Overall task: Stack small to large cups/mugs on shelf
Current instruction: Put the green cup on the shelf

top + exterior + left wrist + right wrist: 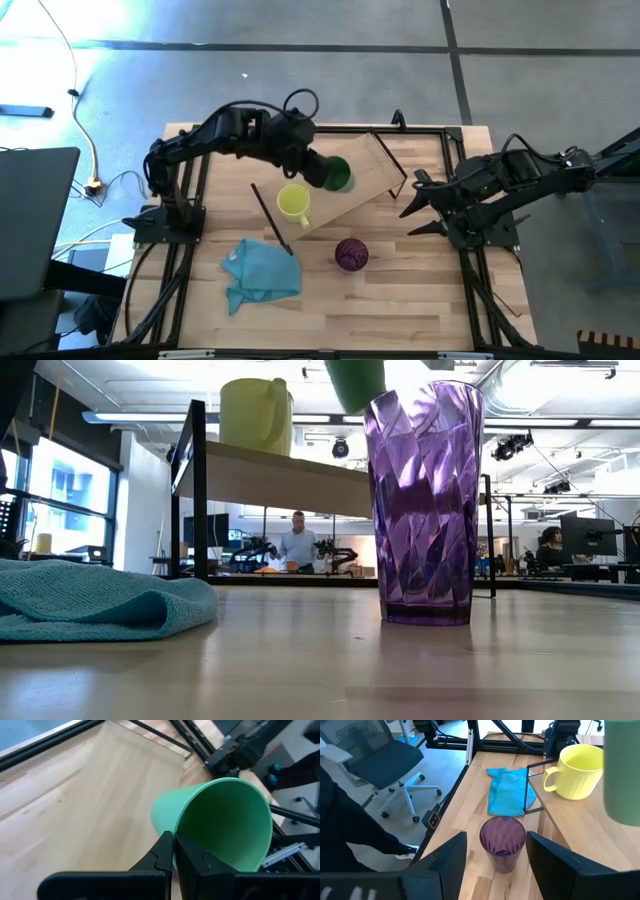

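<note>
My left gripper [322, 171] reaches over the shelf [372, 166], a light-wood board on black legs, and is shut on the green cup [339, 177]. In the low view the green cup [355, 380] hangs above the shelf [285, 478]. The yellow mug [294, 201] stands upright on the shelf's near-left part. The purple tumbler [350, 254] stands upright on the tabletop in front of the shelf. My right gripper [410, 215] is open at the table's right, pointing toward the tumbler [502, 840] from a short way off. My left gripper holds the green cup by its rim [174, 836], the wall pinched with one finger [196, 860] inside the mouth and the other finger [161, 856] outside. The cup is lifted clear above the shelf and tipped, its mouth turned toward the wrist.
A crumpled teal cloth [262, 268] lies on the tabletop near the front left, beside the shelf's black leg [270, 215]. Black frame rails [470, 200] run along the table's sides. Bare wood [420, 300] lies in front of and right of the tumbler. People sit far behind.
</note>
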